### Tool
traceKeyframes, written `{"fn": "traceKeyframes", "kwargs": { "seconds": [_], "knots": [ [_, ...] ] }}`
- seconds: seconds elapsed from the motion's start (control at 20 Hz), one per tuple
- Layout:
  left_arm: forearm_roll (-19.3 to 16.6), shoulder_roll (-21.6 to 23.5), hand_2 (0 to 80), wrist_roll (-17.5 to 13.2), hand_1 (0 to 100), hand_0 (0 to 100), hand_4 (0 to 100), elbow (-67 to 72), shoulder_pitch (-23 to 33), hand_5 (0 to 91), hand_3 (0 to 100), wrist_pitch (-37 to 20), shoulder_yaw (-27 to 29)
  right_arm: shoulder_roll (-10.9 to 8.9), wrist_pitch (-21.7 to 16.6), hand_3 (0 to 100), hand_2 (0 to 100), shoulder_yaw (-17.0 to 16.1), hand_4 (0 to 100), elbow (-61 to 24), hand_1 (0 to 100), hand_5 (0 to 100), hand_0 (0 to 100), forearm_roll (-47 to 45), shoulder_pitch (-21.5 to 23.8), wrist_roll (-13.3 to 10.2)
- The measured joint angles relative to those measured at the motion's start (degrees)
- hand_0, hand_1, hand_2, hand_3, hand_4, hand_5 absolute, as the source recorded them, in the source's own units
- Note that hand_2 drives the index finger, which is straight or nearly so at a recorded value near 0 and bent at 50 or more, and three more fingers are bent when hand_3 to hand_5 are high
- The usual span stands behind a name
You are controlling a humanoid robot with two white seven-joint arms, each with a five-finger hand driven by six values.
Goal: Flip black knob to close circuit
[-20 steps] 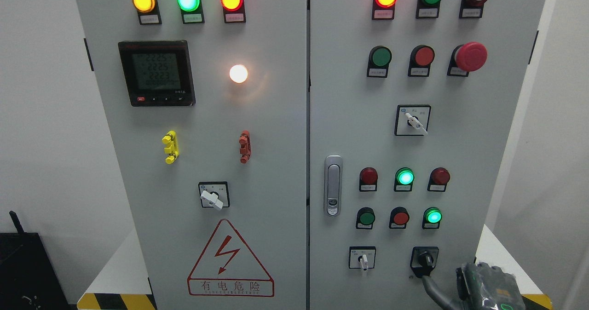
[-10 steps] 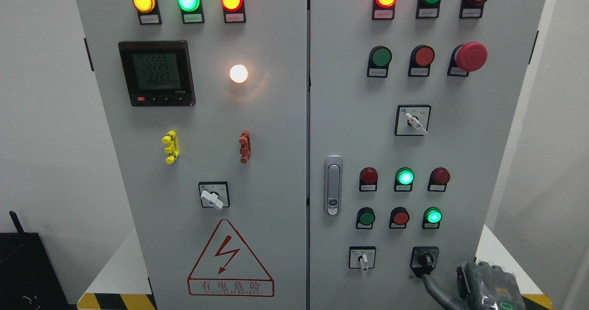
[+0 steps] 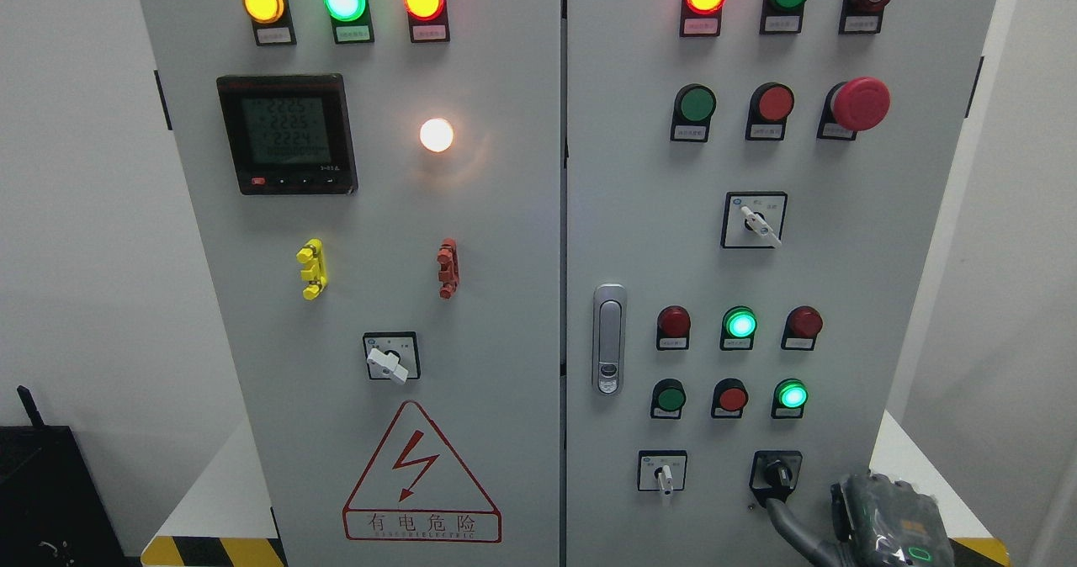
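Right hand (image 3: 883, 521) sits at the bottom right corner, below and right of the black knob (image 3: 776, 473). One dark finger (image 3: 787, 521) reaches up-left from the hand, its tip touching or just under the knob's lower end. Can't tell if the fingers are actually gripping it: only that one finger shows, the rest are hidden behind the hand body. Calling it contact, not a confirmed grasp.

Knob is on the bottom row of the right cabinet door (image 3: 841, 281), inside a black square plate. Relative to the knob: white selector switch (image 3: 665, 474) to its left on the same row, lit green lamp (image 3: 792, 395) directly above, door latch (image 3: 608, 338) up and left.

Knob's handle looks to run roughly vertical, maybe tilted a little with its lower end left; small and dark, not sure of the exact angle.

Key relation: knob lies up-left of the hand, so the turn has to come from below, finger pushing the lower end sideways. Right hand is the only one near; left not in view.

Judgement: flip not yet done, hand at contact stage
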Motion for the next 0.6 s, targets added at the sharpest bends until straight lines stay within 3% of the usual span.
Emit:
{"fn": "traceKeyframes", "kwargs": {
  "seconds": [0.6],
  "knots": [
    [-0.01,0.00,0.0,0.00,56,12,0,-0.01,0.00,0.0,0,0.00,0.00,-0.06,0.20,100,94,0.12,85,1.45,0,82,0,-0.08,-0.70,-0.25]
  ]
}}
